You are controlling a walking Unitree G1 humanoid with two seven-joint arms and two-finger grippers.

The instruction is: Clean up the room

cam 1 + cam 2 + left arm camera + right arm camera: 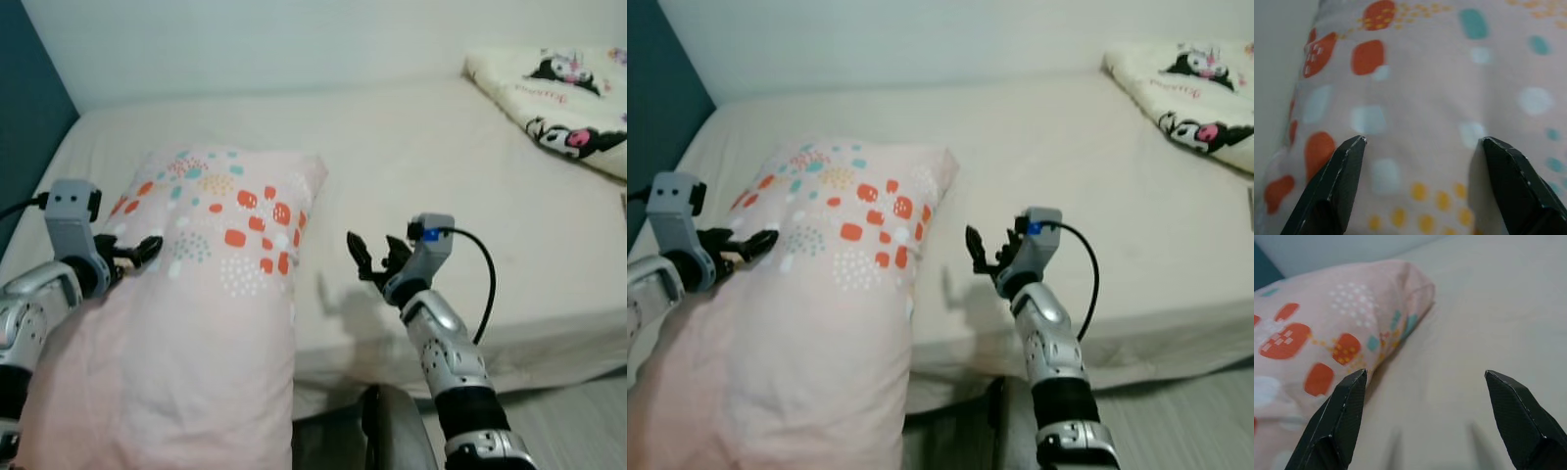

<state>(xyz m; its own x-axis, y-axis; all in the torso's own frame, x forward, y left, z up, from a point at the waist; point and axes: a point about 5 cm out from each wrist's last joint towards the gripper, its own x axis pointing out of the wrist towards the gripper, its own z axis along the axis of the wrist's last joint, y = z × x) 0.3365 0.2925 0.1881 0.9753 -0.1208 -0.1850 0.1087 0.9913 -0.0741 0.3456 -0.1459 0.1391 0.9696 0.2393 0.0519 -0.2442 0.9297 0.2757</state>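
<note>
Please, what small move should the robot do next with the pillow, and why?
Probably bring the right gripper leftward to the pink pillow. Its fingers are open but hang apart from the pillow, over the bed, while the left gripper already sits open against the pillow's other side.

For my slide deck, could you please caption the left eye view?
Both grippers, left and right, open on either side of a pink patterned pillow on the bed.

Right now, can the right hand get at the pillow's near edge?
Probably yes. The right hand is open over the bed, beside the pillow, with only bare sheet between them.
</note>
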